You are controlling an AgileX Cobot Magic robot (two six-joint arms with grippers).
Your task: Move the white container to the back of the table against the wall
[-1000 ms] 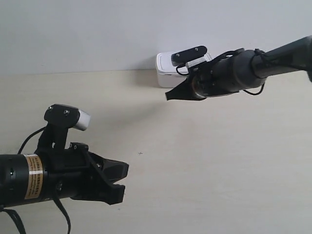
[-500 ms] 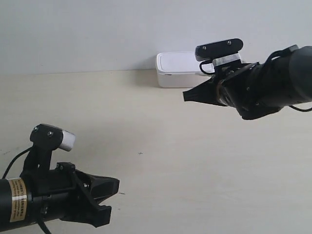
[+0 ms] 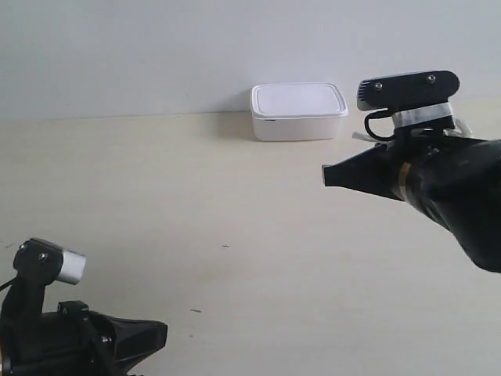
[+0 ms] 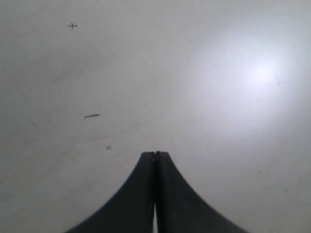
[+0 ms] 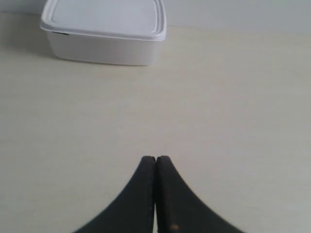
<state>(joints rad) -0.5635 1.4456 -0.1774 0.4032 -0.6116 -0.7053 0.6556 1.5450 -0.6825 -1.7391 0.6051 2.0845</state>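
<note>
The white container [image 3: 298, 110] sits at the back of the table [image 3: 235, 204], its lid on, against the wall [image 3: 196, 47]. The right wrist view shows the same white container [image 5: 104, 31] well ahead of my right gripper [image 5: 155, 158], which is shut with nothing in it. In the exterior view that right gripper [image 3: 327, 175] hangs over the table, apart from the box and nearer the front. My left gripper [image 4: 155, 154] is shut and empty over bare table; in the exterior view the left gripper [image 3: 160, 335] is at the bottom corner.
A tiny dark cross mark [image 3: 225, 247] and a small dark speck [image 3: 196, 311] lie on the table surface between the arms. The left wrist view shows the same cross mark [image 4: 72, 25] and speck [image 4: 91, 116]. Nothing else stands on the table.
Both arms have drawn back from the middle: the right gripper moved away from the box toward the exterior view's right, and the left arm sank toward the bottom corner. The container stayed put.
</note>
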